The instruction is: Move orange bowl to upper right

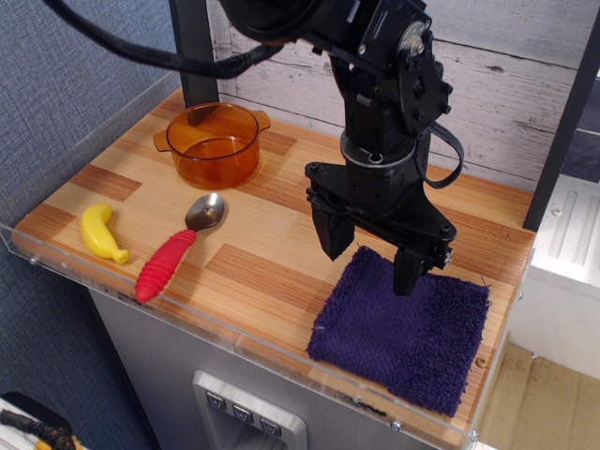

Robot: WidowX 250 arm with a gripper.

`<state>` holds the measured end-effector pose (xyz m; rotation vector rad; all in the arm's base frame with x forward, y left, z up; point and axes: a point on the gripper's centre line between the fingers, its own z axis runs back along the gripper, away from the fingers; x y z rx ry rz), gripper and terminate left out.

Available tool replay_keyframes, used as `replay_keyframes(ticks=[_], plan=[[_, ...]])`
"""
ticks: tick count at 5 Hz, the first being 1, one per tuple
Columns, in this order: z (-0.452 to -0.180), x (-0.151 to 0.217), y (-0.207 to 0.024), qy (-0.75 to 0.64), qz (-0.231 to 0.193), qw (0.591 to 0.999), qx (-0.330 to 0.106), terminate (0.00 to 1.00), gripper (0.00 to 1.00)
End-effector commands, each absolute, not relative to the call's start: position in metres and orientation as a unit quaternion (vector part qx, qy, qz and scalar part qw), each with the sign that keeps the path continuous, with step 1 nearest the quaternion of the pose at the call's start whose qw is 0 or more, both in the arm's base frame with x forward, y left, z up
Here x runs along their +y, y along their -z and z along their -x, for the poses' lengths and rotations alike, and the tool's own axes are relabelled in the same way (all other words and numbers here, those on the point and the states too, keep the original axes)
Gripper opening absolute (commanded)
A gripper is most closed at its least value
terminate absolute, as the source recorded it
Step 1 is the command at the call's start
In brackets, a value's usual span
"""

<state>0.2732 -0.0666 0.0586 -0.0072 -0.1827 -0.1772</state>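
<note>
The orange bowl [214, 144] is translucent amber plastic with two small handle tabs. It stands upright at the back left of the wooden table [272, 253]. My gripper [368, 251] hangs over the table's middle right, just above the far edge of a purple cloth. Its two black fingers are spread apart and hold nothing. The gripper is well to the right of the bowl and not touching it.
A purple cloth [403, 323] lies at the front right. A spoon with a red handle [175, 248] lies front of the bowl. A yellow banana [101, 233] lies at the front left. A clear rim runs along the table's edges. A dark post [195, 52] stands behind the bowl.
</note>
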Motion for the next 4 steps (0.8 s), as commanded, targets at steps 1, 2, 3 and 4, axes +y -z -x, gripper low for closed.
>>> replay_keyframes(ticks=[1,2,3,4], plan=[[-0.273,-0.067,-0.059,0.088,0.004,0.992,-0.091,0.00,1.00],[-0.282,-0.045,-0.062,0.107,0.010,0.992,-0.066,0.00,1.00],[-0.290,-0.023,-0.073,0.104,-0.004,0.993,-0.052,0.00,1.00],[-0.300,0.002,-0.088,0.086,-0.020,0.995,-0.044,0.00,1.00]])
